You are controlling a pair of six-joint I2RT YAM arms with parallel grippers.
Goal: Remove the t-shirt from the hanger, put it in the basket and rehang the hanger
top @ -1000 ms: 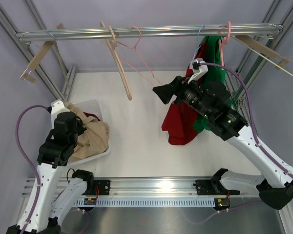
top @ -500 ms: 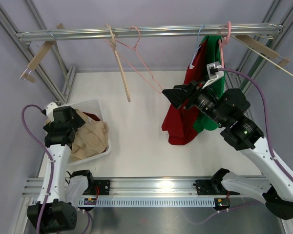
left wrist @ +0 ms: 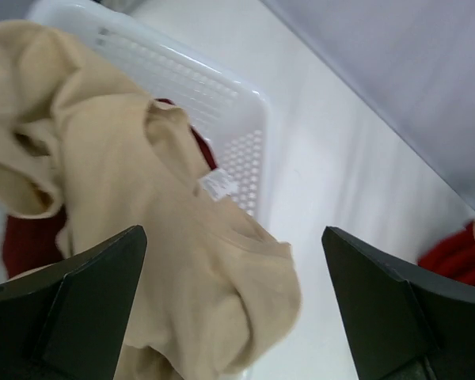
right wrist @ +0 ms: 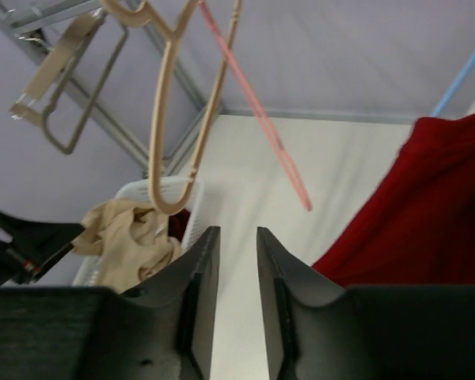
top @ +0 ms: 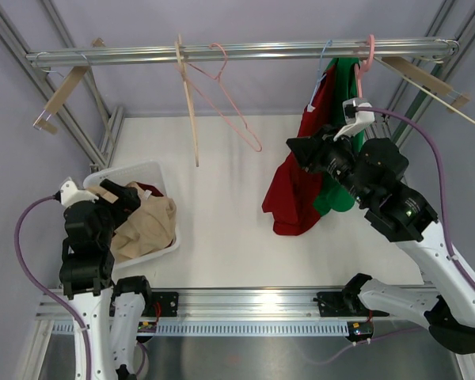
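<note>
Red t-shirt [top: 295, 198] is hanging right of centre on the blue hanger [top: 324, 55], which is hooked over the rail [top: 222, 52] along the top. Green shirt [top: 345, 95] is just beside it. Right gripper [top: 294, 149] is sitting at the red cloth's upper left edge, jaws narrowed to a slit, pinching nothing. Left gripper [top: 115, 194] is hovering lower left over the white basket [top: 134, 168] holding a beige shirt [top: 146, 226], jaws spread wide, empty.

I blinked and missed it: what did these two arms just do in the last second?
The left gripper opened, let go of the beige shirt in the basket and stayed over it. The right gripper swung right toward the red t-shirt, jaws narrowing. That shirt stayed hanging.
</note>
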